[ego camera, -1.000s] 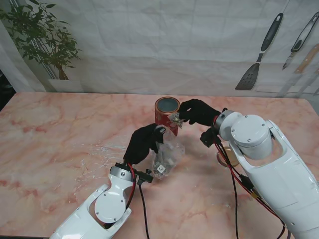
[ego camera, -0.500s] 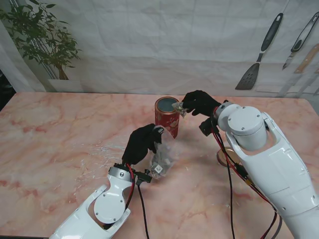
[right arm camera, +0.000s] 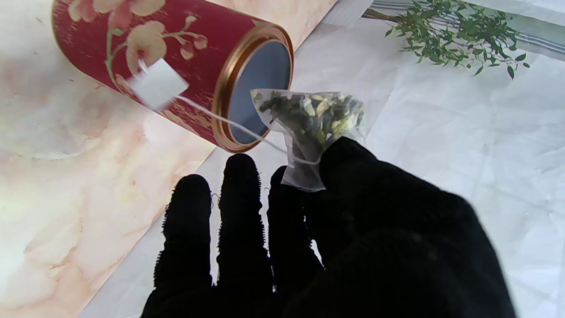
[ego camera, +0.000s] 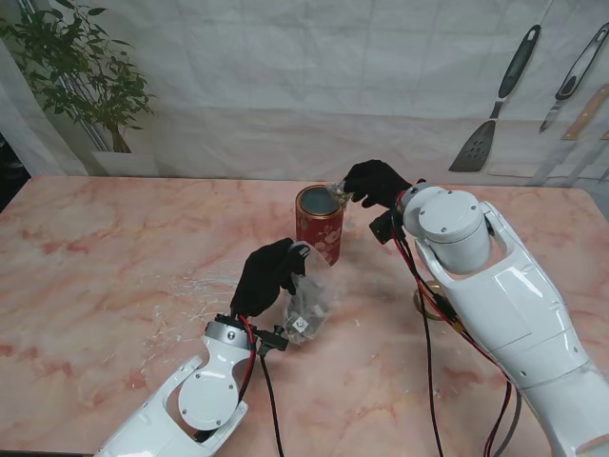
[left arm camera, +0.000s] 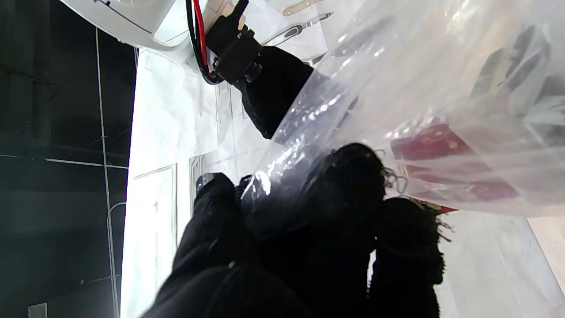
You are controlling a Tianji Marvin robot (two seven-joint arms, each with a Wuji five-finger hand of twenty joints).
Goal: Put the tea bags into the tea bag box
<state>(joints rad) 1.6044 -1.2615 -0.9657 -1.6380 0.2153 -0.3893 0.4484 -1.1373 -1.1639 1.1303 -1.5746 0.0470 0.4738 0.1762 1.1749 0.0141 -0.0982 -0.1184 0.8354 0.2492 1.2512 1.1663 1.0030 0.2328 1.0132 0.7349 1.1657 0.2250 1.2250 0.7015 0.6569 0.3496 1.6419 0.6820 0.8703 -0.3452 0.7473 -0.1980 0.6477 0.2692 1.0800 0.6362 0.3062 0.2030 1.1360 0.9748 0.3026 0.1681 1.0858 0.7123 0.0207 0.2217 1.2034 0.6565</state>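
— What's around you?
— Marble table (ego camera: 114, 257), the red tea bag box (ego camera: 319, 225) upright mid-table. My left hand (ego camera: 266, 276) clamps a clear plastic bag (ego camera: 312, 303) just near of it.
— And the right?
— My right hand (ego camera: 374, 182) pinches a tea bag (right arm camera: 311, 119) over the box's far-right rim, tag (right arm camera: 157, 84) dangling.

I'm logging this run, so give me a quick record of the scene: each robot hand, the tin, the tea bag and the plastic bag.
right robot hand: pinching a tea bag at the tin's open mouth
tea bag tag: dangles on its string beside the tin wall
tin: red, floral, upright, lid off
left robot hand: gripping the plastic bag
plastic bag: clear, contents inside, nearer to me than the tin
table: pink marble
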